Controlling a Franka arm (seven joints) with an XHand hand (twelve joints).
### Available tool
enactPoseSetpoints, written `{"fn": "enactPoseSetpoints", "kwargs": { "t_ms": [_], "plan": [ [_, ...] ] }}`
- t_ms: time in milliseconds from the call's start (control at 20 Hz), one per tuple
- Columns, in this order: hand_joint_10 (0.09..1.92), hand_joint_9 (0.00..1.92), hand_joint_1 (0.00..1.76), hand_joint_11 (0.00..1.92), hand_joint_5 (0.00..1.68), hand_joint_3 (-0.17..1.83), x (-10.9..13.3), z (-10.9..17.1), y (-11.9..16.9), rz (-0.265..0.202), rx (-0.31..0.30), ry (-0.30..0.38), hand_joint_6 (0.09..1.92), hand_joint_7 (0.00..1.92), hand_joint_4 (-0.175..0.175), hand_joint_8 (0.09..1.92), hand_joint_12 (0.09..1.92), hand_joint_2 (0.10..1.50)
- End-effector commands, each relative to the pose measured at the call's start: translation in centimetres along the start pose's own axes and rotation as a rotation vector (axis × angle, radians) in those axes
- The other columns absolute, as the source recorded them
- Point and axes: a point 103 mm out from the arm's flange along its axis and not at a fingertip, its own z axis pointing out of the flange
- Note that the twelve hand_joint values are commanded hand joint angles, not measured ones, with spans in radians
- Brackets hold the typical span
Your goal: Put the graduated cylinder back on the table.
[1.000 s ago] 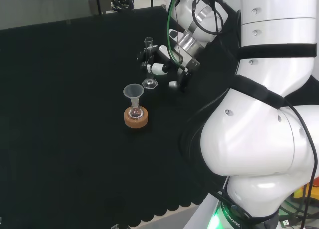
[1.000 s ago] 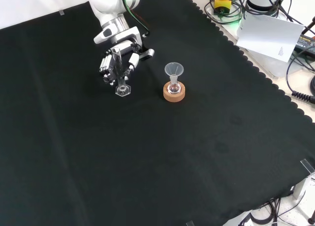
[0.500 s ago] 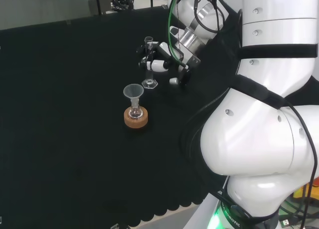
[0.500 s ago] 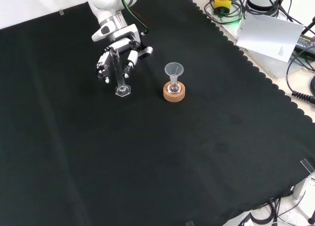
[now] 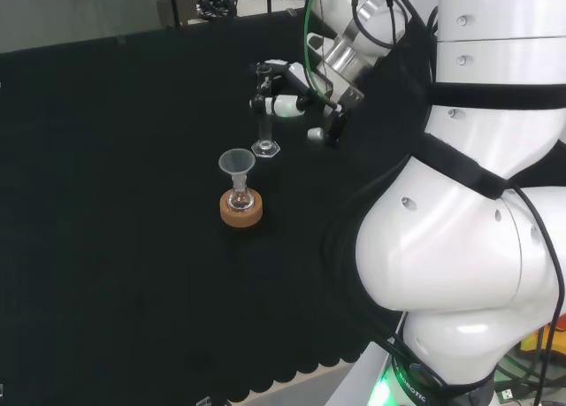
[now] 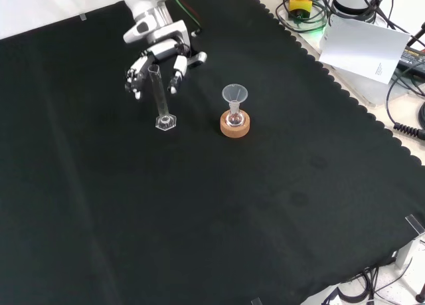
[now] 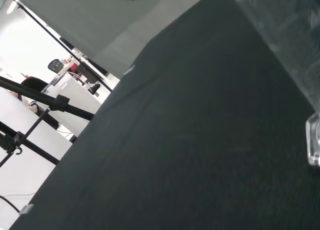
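Note:
The graduated cylinder (image 6: 161,98), a slim clear tube on a hexagonal foot, stands upright on the black cloth (image 6: 199,205). In the head view the graduated cylinder (image 5: 264,132) shows left of the arm's links. The hand (image 6: 157,55) hovers just behind the tube's top with its fingers (image 6: 177,68) spread and straight, holding nothing. From the head view the hand (image 5: 290,103) sits level with the cylinder's rim, and I cannot tell whether a fingertip touches it. The wrist view shows the blurred glass tube (image 7: 280,34) and its foot (image 7: 314,146) close by.
A clear funnel (image 6: 234,92) sits in a small flask on a cork ring (image 6: 235,126), right of the cylinder in the front view; the same funnel (image 5: 237,163) shows nearer in the head view. Papers (image 6: 362,49) and cables lie beyond the cloth's scalloped edge.
The hand has opened its fingers, let go of the cylinder and drawn up and back from it. The cylinder stays standing on its foot in the same spot.

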Motion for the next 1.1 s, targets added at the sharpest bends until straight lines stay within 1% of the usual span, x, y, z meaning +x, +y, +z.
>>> {"fn": "enactPoseSetpoints", "kwargs": {
  "t_ms": [50,250,400,500,750,850,1100],
  "plan": [
    [0.09,0.76,0.79,0.35,0.38,-0.17,2.2,-5.6,-3.2,0.035,-0.022,-0.099,0.17,0.24,-0.064,0.65,1.34,0.96],
    [0.09,0.73,0.79,0.3,0.36,-0.17,3.8,-7.9,-4.6,0.055,-0.03,-0.186,0.13,0.22,-0.067,0.65,1.35,0.96],
    [0.09,0.71,0.79,0.28,0.35,-0.17,5.5,-9.9,-5.8,0.046,-0.053,-0.249,0.1,0.21,-0.07,0.66,1.37,0.96],
    [0.09,0.71,0.79,0.28,0.35,-0.17,6.6,-11.1,-6.7,0.051,-0.059,-0.285,0.09,0.21,-0.07,0.66,1.37,0.96],
    [0.09,0.71,0.8,0.27,0.35,-0.17,8.9,-13.2,-8.7,0.082,-0.037,-0.378,0.09,0.2,-0.069,0.66,1.37,0.96],
    [0.09,0.71,0.8,0.27,0.35,-0.17,9.5,-13.9,-9.5,0.096,-0.032,-0.404,0.09,0.2,-0.069,0.66,1.37,0.96],
    [0.09,0.7,0.8,0.27,0.34,-0.17,10.2,-15.5,-11.6,0.127,-0.041,-0.431,0.09,0.19,-0.068,0.66,1.37,0.96]
  ]
}}
